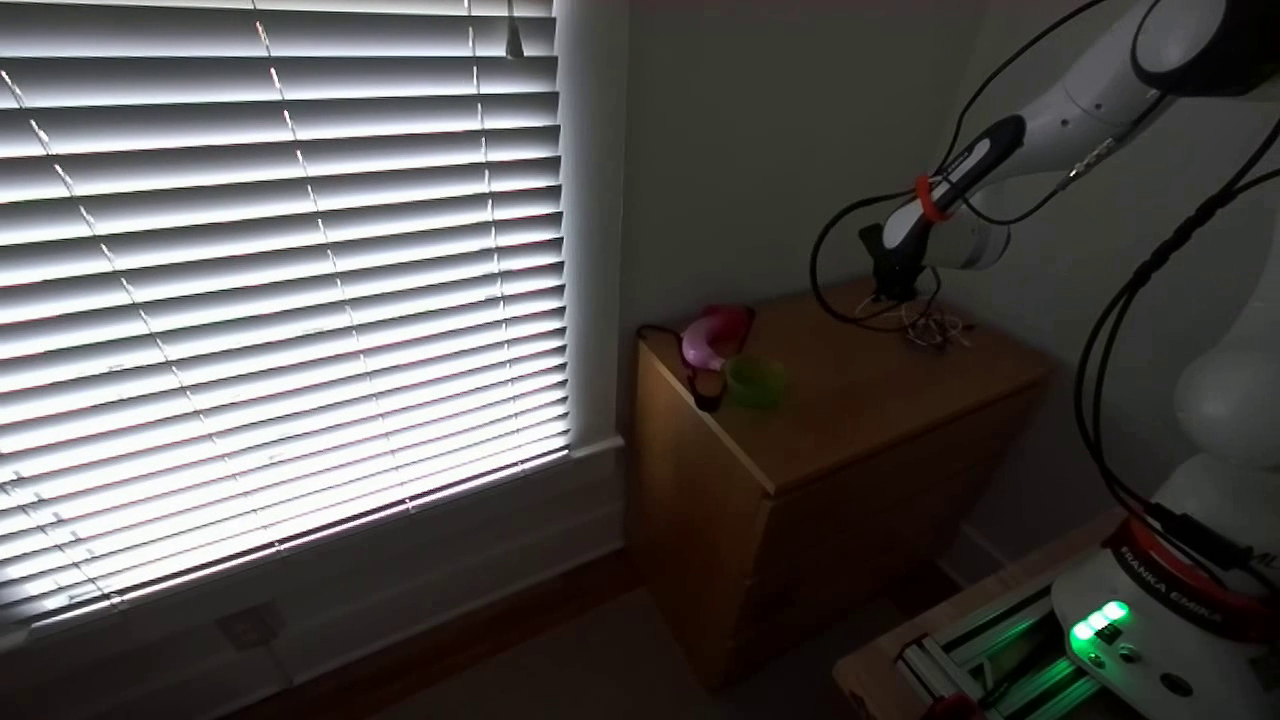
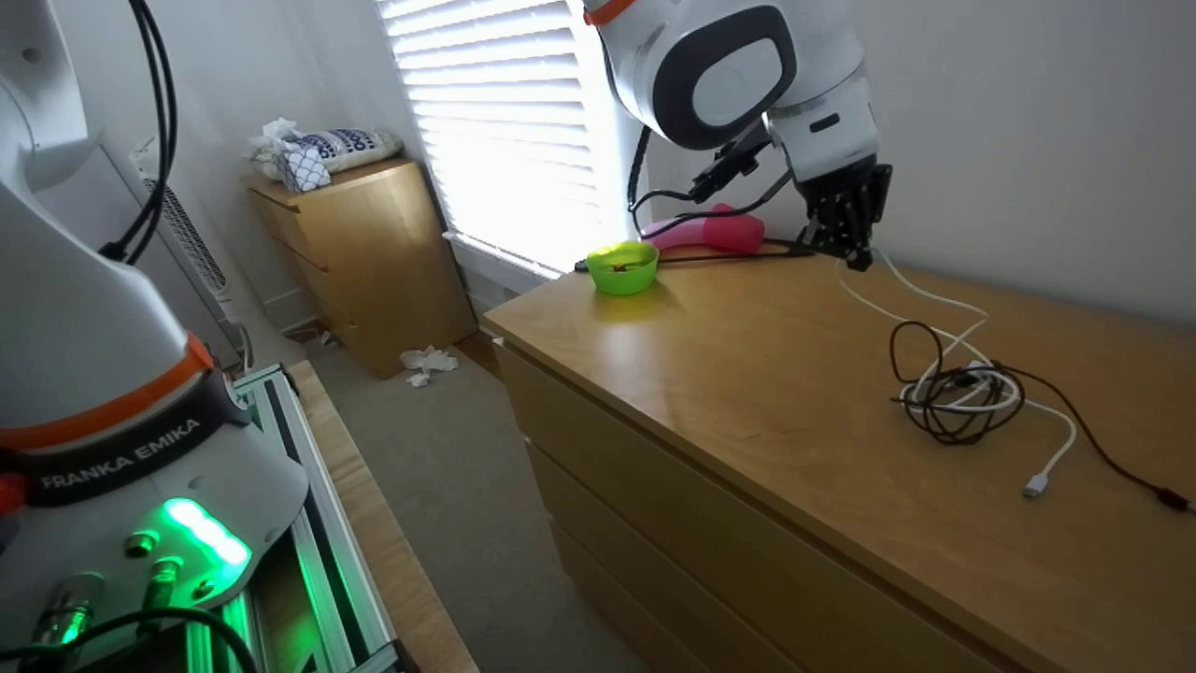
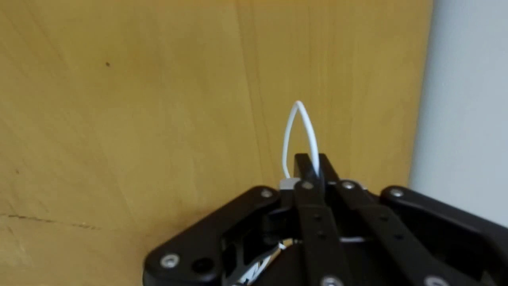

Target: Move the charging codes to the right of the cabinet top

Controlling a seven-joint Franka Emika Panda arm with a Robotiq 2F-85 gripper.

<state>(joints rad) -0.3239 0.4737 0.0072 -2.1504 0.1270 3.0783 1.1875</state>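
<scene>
In an exterior view: dark gripper (image 1: 888, 292) low over the back part of the cabinet top (image 1: 850, 390), pointing down. Close beside it, lying on that surface, tangle of charging cords (image 1: 938, 326). Well apart from these, toward the end nearest the window blinds (image 1: 300, 250), pink object (image 1: 705, 340) and green bowl (image 1: 756, 383) close together. Too dark there to read the grip.

In an exterior view: charging cords, white and black, coiled loosely together on the cabinet top, well away from the green bowl, with a white plug (image 2: 1035, 484) at a loose end. From the coil, two white lengths leading up to the gripper. Farther off, wooden cabinet (image 2: 383, 252) bearing a printed bag (image 2: 353, 145), and white crumpled scraps (image 2: 430, 361) on the floor (image 2: 448, 486) near it.

In the wrist view: fingers (image 3: 303, 169) nearly together, pinching a white length of the charging cords, with a small loop of it poking out beyond their ends.
</scene>
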